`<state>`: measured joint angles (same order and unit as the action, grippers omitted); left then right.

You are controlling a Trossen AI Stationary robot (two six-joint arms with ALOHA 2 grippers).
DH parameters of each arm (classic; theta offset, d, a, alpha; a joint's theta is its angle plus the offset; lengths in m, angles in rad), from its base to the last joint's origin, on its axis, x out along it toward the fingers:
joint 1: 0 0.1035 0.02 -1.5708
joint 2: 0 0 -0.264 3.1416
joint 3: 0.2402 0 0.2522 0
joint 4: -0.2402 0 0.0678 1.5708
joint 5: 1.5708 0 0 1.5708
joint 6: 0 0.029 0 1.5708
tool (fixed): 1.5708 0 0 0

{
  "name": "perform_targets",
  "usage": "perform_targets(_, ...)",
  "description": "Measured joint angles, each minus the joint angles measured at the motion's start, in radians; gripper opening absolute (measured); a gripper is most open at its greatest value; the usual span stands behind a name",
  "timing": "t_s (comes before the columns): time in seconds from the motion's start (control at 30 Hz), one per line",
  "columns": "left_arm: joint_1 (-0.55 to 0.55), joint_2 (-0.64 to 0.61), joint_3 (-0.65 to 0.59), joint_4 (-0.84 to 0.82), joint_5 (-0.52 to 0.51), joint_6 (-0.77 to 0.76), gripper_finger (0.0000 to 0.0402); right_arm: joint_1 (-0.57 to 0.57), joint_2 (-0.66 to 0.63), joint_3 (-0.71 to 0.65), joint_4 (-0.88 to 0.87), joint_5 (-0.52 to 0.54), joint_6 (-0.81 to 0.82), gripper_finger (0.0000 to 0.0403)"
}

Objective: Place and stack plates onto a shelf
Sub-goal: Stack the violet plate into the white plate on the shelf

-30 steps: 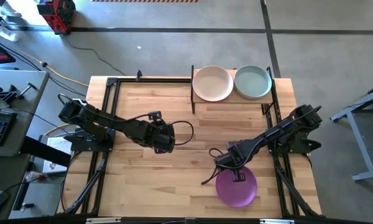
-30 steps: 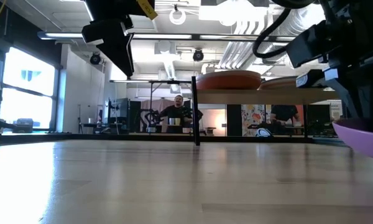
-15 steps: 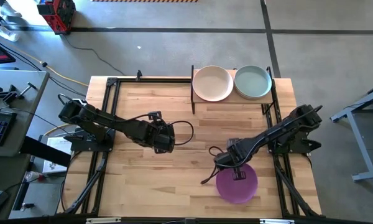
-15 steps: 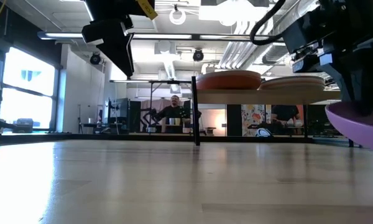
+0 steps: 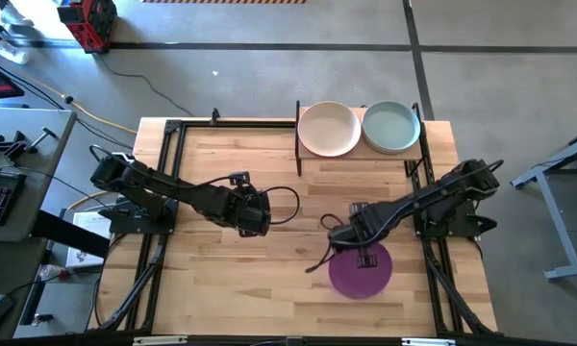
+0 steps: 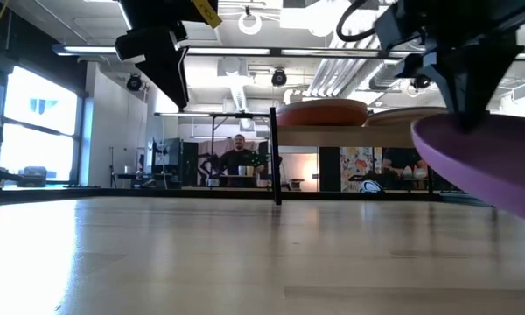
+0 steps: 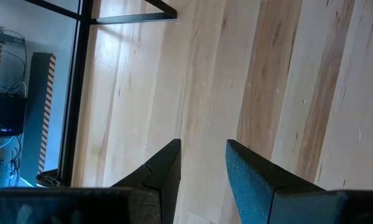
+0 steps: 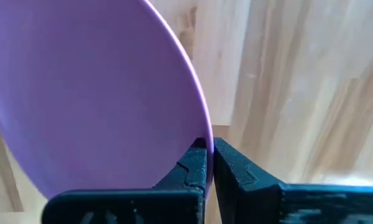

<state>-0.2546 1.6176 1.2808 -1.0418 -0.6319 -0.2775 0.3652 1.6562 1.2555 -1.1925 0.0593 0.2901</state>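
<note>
So starting on the left: the left gripper (image 5: pixel 255 213) is just parked over the middle-left of the table (image 5: pixel 212 163), jaws spread with nothing between them, only bare planks under it in its own wrist view, and it's way off from any plate. Moving right, the right gripper (image 5: pixel 365 246) is the one doing the work. It's pinched tight on the rim of the purple plate (image 5: pixel 360 271), and in the low view that plate hangs clear above the tabletop, tipped a bit rather than dead flat. A round plate has no long axis to worry about, so what matters is the edge grip and keeping it level. The thing the next move hangs on: the shelf (image 5: pixel 358 156) is at the far right of the table, so from the claw it lies straight toward the far side and slightly right, and the right arm is clearly the nearer one. The shelf board sits raised on thin black posts, so I'd guess the plate has to go up and over that edge, not just slide across. Two stacks are already up there, a cream plate (image 5: pixel 329 128) on top of the left one and a pale green plate (image 5: pixel 391 126) beside it on the right, nearly touching. Beyond the table it's grey concrete floor, a desk with a keyboard off to the left, and in the low view a person far back in an open workshop room.
</note>
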Motion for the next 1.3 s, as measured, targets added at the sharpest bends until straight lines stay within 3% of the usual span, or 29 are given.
perform_targets(0.4, 0.0, 0.0, 0.0, 0.0, 0.0, 0.0, 0.0117, -0.214, -0.157, 0.015, 0.0, 0.013, -0.13, 0.0)
perform_targets(0.77, 0.0, 0.0, 0.0, 0.0, 0.0, 0.022, 0.0117, -0.552, -0.375, 0.015, 0.155, 0.015, -0.194, 0.0)
perform_targets(1.03, 0.011, 0.0, 0.0, 0.0, 0.0, 0.027, 0.0117, -0.803, -0.492, 0.015, 0.404, 0.006, -0.109, 0.0)
perform_targets(1.3, 0.042, 0.0, 0.0, 0.0, 0.0, 0.027, 0.0117, -1.005, -0.506, 0.015, 0.652, -0.101, 0.072, 0.0)
